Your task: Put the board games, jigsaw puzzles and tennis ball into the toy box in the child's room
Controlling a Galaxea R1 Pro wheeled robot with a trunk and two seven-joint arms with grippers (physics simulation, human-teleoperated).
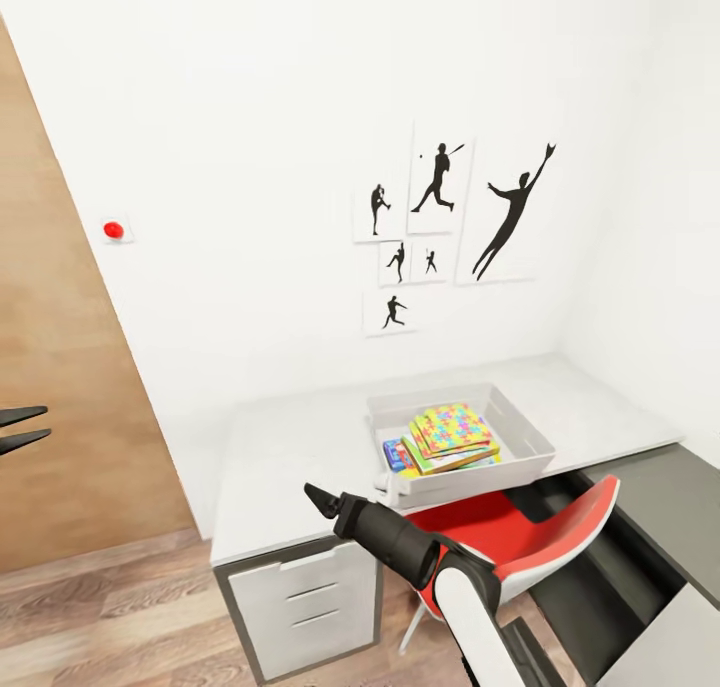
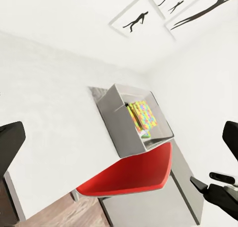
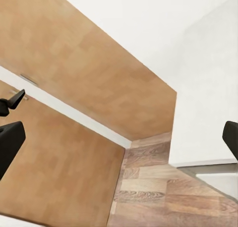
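beyond the right hand (image 1: 322, 500), the toy box (image 1: 530, 435) on the bench (image 1: 290, 447) already holds a jigsaw puzzle (image 1: 455, 431) atop stacked board games (image 1: 400, 457), both hands released and empty; the left wrist view shows the left hand's (image 2: 119, 138) spread fingers.

Bright, even, shadowless light; sharp renders.

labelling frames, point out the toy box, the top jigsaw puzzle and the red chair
toy box (image 1: 528, 437), head view, right rim
jigsaw puzzle (image 1: 455, 429), head view, middle of top face
red chair (image 1: 480, 527), head view, seat
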